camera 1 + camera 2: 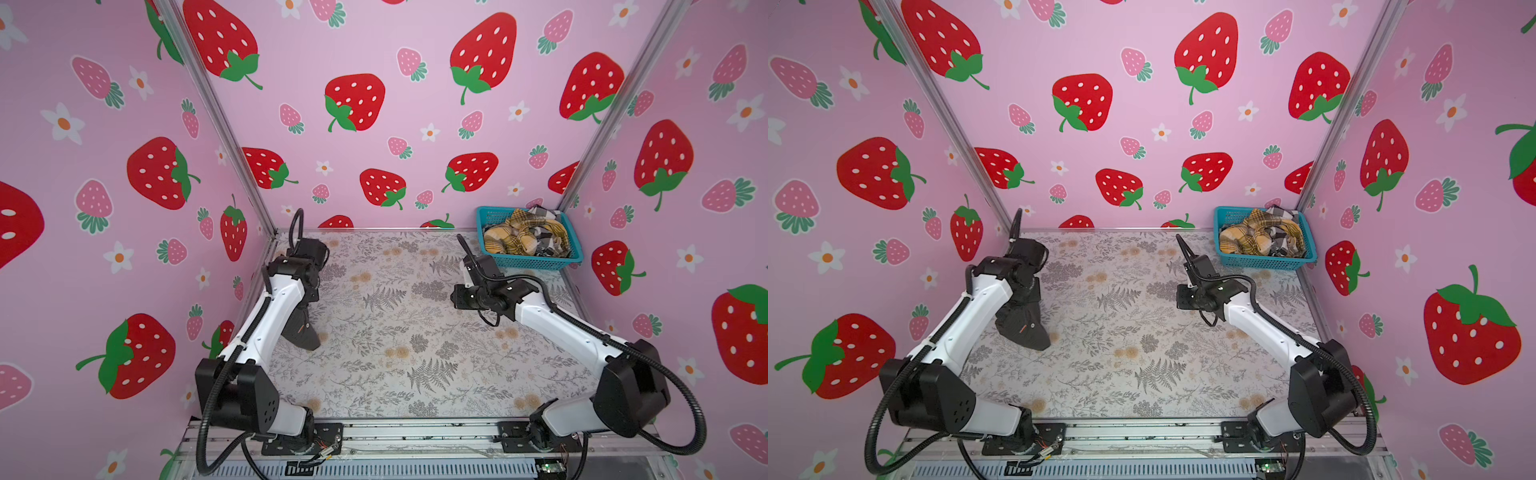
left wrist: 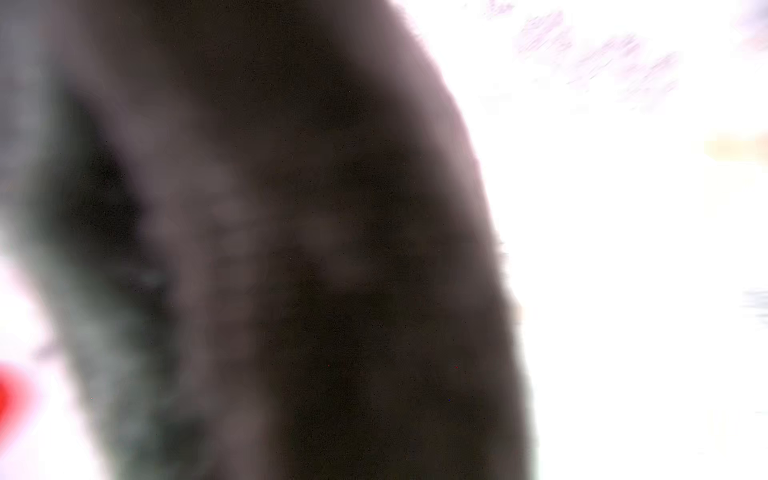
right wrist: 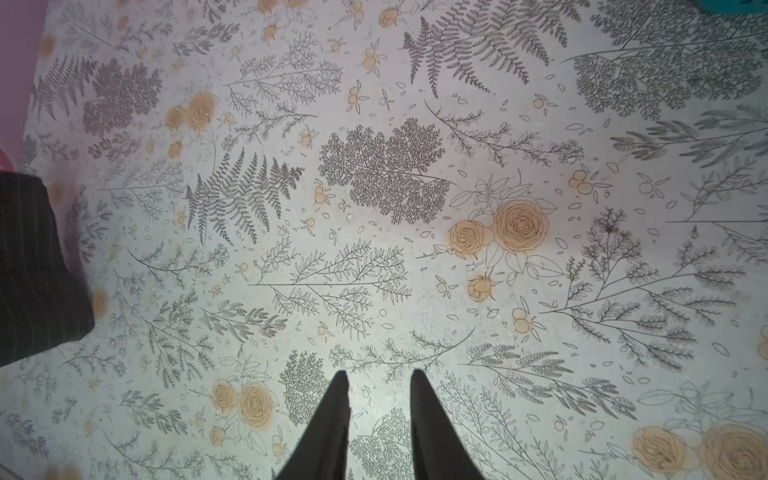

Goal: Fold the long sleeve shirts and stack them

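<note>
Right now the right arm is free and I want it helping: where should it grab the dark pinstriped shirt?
Pinch the low corner of the dark pinstriped shirt, coming from the middle of the table with the open right gripper. The shirt hangs bunched from the shut left gripper; that corner is probably its freest part and faces the right arm.

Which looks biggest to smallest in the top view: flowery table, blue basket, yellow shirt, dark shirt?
1. floral table
2. turquoise basket
3. mustard plaid shirt, crumpled in the basket
4. dark pinstriped shirt, but it hangs bunched up, so the shirts' order is unsure
</note>
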Controlling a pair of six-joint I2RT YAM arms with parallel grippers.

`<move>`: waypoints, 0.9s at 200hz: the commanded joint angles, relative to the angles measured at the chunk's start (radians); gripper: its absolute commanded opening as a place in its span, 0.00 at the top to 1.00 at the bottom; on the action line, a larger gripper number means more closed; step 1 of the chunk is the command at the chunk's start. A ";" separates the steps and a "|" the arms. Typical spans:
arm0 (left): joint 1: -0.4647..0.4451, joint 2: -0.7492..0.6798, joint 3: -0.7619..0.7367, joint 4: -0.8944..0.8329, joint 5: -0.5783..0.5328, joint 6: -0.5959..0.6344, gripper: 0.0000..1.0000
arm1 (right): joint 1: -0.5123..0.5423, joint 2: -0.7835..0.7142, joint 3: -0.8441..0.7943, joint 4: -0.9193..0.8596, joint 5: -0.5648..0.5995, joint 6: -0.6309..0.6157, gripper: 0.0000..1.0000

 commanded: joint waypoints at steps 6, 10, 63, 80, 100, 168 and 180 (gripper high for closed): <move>-0.170 0.203 0.140 -0.429 -0.458 -0.173 1.00 | -0.073 -0.087 -0.080 0.036 -0.066 0.019 0.72; -0.197 0.239 0.172 -0.483 -0.467 -0.220 1.00 | -0.085 -0.097 -0.089 0.037 -0.076 0.014 0.72; -0.572 0.731 0.525 -0.502 -0.222 -0.376 0.98 | -0.261 -0.216 -0.202 0.047 -0.176 -0.044 0.71; -0.625 0.835 0.671 -0.511 -0.160 -0.349 0.75 | -0.322 -0.240 -0.217 0.043 -0.221 -0.062 0.71; -0.710 0.864 0.751 -0.419 0.026 -0.288 0.02 | -0.374 -0.253 -0.213 0.024 -0.241 -0.078 0.65; -0.880 0.431 0.617 -0.125 0.479 -0.334 0.01 | -0.363 -0.230 -0.176 -0.027 -0.237 -0.092 0.37; -0.818 0.287 0.487 -0.088 0.428 -0.339 0.01 | -0.260 -0.195 -0.171 -0.028 -0.191 -0.087 0.35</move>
